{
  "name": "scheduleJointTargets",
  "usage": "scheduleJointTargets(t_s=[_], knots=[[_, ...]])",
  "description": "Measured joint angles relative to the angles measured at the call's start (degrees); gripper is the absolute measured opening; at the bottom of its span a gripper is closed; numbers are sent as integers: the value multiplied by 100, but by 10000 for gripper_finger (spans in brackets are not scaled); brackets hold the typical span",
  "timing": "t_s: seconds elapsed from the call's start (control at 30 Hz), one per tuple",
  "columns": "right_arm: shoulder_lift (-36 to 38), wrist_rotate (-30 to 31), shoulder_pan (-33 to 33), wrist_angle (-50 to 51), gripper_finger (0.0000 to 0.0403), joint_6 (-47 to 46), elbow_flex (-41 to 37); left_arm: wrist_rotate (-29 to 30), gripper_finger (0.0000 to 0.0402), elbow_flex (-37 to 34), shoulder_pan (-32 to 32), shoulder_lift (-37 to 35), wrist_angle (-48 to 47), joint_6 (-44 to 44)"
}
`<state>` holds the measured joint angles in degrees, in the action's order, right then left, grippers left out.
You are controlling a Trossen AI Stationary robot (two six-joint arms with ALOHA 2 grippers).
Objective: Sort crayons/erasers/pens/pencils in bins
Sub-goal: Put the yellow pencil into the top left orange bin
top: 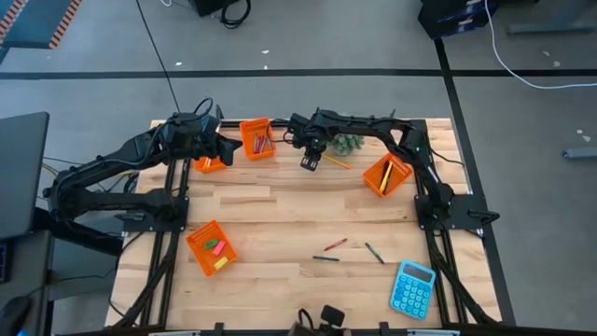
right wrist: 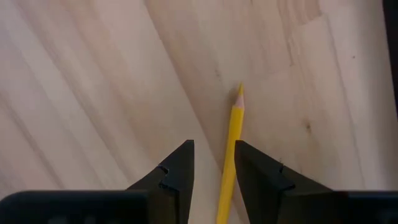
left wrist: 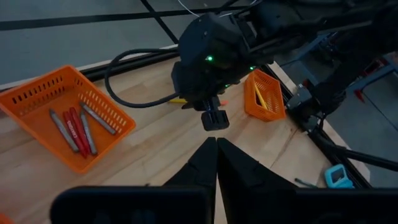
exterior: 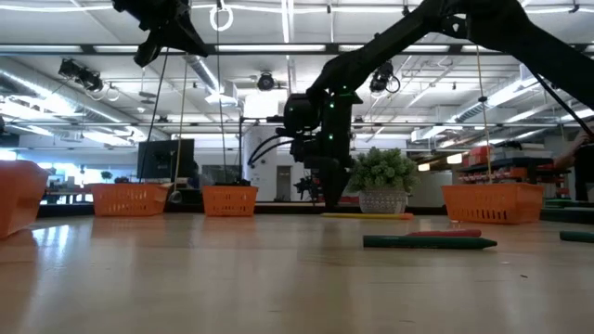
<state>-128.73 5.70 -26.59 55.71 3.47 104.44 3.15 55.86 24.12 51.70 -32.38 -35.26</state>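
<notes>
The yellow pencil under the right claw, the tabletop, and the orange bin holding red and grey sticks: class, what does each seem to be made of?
The long yellow pencil looks like painted wood: glossy yellow coat, bare pale cone at its sharpened tip. The pale tabletop seems to be jointed wooden planks, matte, with visible grain. The small orange mesh-sided bin is probably moulded plastic: uniform colour, regular slotted walls.

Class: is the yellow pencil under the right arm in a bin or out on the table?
Out: the pencil lies flat on bare table.

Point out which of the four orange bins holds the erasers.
The bin alone at the table's near left, by the left arm's base side; small pink, green and yellow erasers lie in it. The other three stand along the far edge.
</notes>
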Motion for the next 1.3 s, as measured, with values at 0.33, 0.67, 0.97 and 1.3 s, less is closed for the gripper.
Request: scheduleJointTargets(t_s=[0.33,0.67,0.97,1.3], knots=[[-17,197,-82,-115,122,525,-72,-1,24,0,0,2,-2,-162],[-17,-285,-345,-192,122,622,-72,-1,18,2,0,2,-2,-168],[-17,-528,-355,-167,122,650,-72,-1,20,1,0,2,-4,-166],[-158,-560,-213,-160,122,763,-87,-1,21,2,1,2,-4,-176]])
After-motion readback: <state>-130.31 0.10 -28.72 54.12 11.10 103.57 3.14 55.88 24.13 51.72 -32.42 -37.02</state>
